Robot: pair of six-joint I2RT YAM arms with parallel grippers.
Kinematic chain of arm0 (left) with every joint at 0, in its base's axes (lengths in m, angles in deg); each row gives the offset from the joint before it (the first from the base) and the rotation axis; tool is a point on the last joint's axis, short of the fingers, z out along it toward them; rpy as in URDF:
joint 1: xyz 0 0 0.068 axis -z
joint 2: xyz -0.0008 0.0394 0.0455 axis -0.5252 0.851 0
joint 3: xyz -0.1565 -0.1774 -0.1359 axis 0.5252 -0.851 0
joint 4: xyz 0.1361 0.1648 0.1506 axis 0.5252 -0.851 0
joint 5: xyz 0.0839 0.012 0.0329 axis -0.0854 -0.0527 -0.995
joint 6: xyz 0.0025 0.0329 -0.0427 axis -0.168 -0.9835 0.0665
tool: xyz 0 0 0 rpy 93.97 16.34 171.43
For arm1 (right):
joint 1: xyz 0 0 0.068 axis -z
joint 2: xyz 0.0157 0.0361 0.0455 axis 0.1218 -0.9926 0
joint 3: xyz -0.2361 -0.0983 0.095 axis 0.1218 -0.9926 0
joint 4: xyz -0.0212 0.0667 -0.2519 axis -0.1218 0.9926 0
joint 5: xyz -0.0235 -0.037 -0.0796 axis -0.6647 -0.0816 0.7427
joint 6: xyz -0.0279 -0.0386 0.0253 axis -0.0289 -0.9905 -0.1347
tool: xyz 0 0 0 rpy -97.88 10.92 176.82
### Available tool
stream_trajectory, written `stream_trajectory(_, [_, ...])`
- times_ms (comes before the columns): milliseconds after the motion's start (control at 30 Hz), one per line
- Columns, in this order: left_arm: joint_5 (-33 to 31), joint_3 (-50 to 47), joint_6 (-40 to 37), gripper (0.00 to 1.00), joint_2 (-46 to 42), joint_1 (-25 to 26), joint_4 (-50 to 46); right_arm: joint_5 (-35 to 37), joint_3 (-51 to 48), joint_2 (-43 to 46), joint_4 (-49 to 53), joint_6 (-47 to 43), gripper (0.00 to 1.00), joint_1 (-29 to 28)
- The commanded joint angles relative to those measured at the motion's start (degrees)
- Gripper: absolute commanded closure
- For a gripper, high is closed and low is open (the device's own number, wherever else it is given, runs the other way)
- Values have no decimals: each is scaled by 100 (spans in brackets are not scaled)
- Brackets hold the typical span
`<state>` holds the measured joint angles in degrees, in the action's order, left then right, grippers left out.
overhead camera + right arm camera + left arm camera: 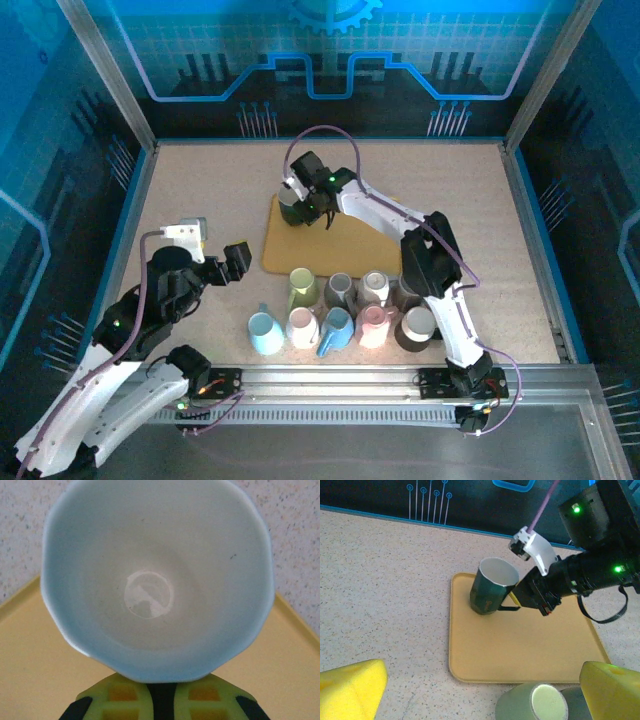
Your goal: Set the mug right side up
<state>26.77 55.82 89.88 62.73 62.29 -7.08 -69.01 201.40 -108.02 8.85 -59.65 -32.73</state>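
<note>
A dark green mug [490,592] with a pale inside stands mouth up, slightly tilted, on the far left part of the tan tray [520,650]. My right gripper [517,599] is shut on its handle from the right. In the right wrist view I look straight down into the mug [155,575], with the right gripper [162,690] closed just below its rim. From above, the mug [296,211] and right gripper [312,205] sit at the tray's [285,250] far end. My left gripper [235,262] hovers open left of the tray, its yellow fingers [350,690] wide apart with nothing between them.
Several mugs stand upside down in two rows in front of the tray, among them a light green one [303,288], a light blue one [265,333] and a dark brown one [418,328]. The light green mug [535,702] sits to the right of my left gripper.
</note>
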Motion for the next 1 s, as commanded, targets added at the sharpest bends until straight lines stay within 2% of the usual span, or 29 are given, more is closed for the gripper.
stream_trajectory(0, [-195,-54,-121,1,35,46,64,118,554,-208,75,143,100,37])
stream_trajectory(300, [-270,-61,-121,1,68,49,39,230,1296,-861,347,243,100,37])
stream_trajectory(400, [-287,-55,-128,1,92,49,39,161,1398,-942,348,260,96,26])
stream_trajectory(533, [-325,-53,-140,1,112,43,22,40,1436,-957,335,256,82,10])
stream_trajectory(633, [-342,-53,-142,1,123,41,4,-88,1364,-852,331,286,66,17])
stream_trajectory(700, [-351,-51,-142,1,128,40,4,-137,1262,-735,300,287,59,18])
stream_trajectory(767, [-376,-44,-133,1,123,36,-8,-169,1123,-535,254,286,51,26])
stream_trajectory(967, [-453,-13,-107,1,121,30,-87,-308,511,296,30,291,21,47])
